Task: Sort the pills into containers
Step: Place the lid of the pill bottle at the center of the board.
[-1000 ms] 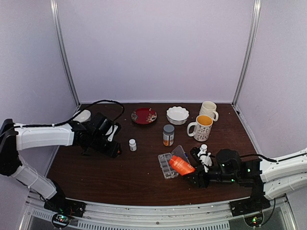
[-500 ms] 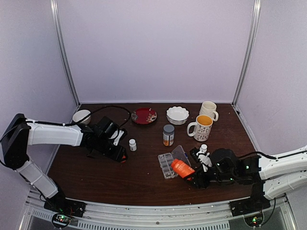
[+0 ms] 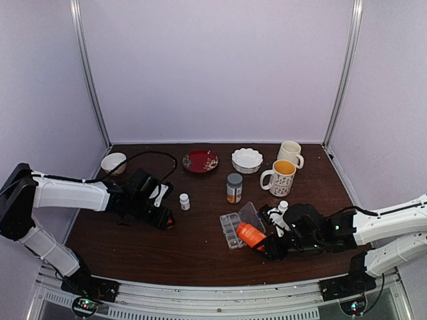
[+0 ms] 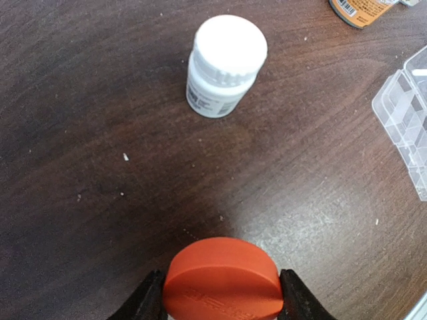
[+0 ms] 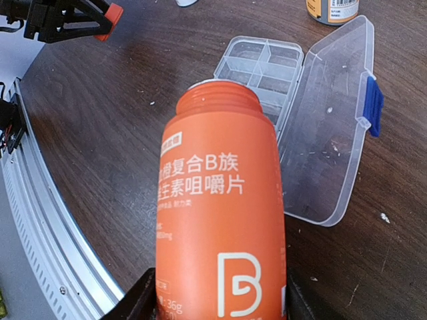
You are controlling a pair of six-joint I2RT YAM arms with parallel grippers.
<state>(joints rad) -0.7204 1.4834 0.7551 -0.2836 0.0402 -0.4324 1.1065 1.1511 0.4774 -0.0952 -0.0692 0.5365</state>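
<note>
Right gripper (image 5: 219,303) was held part-open, clamped on uncapped orange bottle (image 5: 217,193), mouth tilted toward compartments (image 5: 277,83) of organizer box (image 5: 235,45). Box was set near table's (image 3: 200,253) near edge, right of centre, lid (image 5: 327,133) laid open. Pills could not be made out. Left gripper (image 4: 221,301) was closed on orange cap (image 4: 221,277), small white bottle (image 4: 225,63) stood beyond it.

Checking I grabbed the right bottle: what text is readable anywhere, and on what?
"橙复合B族": orange bottle, upper label line.
"生素咀嚼片": line below, its start curving out of view.
"36g" and a large "B" logo: lower on that label.
Too small to read: small white bottle label.
Unreadable: barcoded bottle.
Blurred: orange cap embossing.
</note>
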